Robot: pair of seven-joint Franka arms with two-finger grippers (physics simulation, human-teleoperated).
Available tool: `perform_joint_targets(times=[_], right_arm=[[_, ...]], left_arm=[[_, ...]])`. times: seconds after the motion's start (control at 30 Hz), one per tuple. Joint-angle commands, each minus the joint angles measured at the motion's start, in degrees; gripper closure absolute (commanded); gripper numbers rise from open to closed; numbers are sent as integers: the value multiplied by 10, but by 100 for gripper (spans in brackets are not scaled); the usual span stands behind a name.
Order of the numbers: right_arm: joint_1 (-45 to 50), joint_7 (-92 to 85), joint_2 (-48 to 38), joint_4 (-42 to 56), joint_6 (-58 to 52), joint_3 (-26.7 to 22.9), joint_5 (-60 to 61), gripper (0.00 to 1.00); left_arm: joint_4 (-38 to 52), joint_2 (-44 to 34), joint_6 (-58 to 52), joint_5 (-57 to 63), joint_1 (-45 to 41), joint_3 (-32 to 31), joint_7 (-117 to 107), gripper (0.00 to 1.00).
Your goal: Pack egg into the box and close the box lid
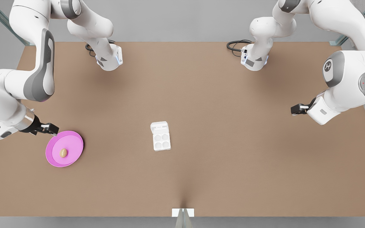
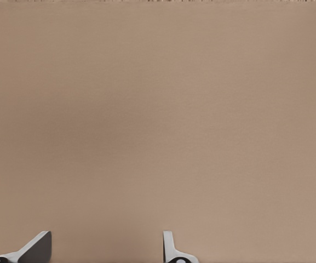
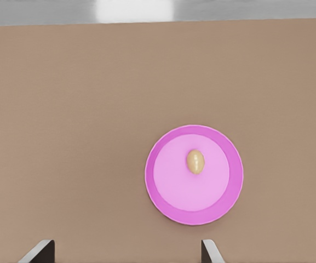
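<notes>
The egg (image 1: 63,153) lies on a pink plate (image 1: 74,139) near the front view's left, and the right gripper (image 1: 51,129) hangs just beside the plate's rim — by far the nearer of the two. Its jaws stand wide open and empty. In the right wrist view the egg (image 3: 195,161) sits ahead of the jaws, its long axis pointing away from them, so a grip across its narrow middle looks natural.

The left gripper (image 1: 296,109) waits over bare table (image 1: 233,158) at the front view's right, jaws open with nothing between them.

The box (image 1: 161,141) sits mid-table, well apart from the plate, its cups empty and the box lid (image 1: 159,126) folded back — plenty of free room around it.
</notes>
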Motion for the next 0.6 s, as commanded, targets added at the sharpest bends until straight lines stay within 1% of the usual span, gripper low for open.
perform_joint_targets(times=[0.0, 0.03, 0.07, 0.1, 0.17, 0.23, 0.43, 0.57], right_arm=[[-4, -2, 5, -2, 13, 0, 1, 0], [-14, -2, 30, -6, 27, -1, 1, 0], [-17, -2, 50, -52, 102, -1, 0, 0], [-12, -1, 77, -73, 153, -1, 0, 0], [-16, 0, 128, -75, 193, -1, -9, 0], [-17, 0, 157, -100, 264, -4, -11, 0], [-64, -9, 165, -147, 320, -4, -53, 0], [-83, -10, 179, -155, 348, -4, -73, 0]], left_arm=[[0, -1, 8, 0, 0, 0, 0, 0], [0, -1, 8, 0, 0, 0, 1, 0], [0, 0, 8, 0, 0, 0, 1, 0], [0, 0, 8, 0, 0, 0, 1, 0], [0, 0, 8, 0, 0, 0, 0, 0], [0, 0, 8, 0, 0, 0, 0, 0], [0, 2, 9, 0, 0, 0, 1, 0], [0, 2, 9, 0, 0, 0, 1, 0]])
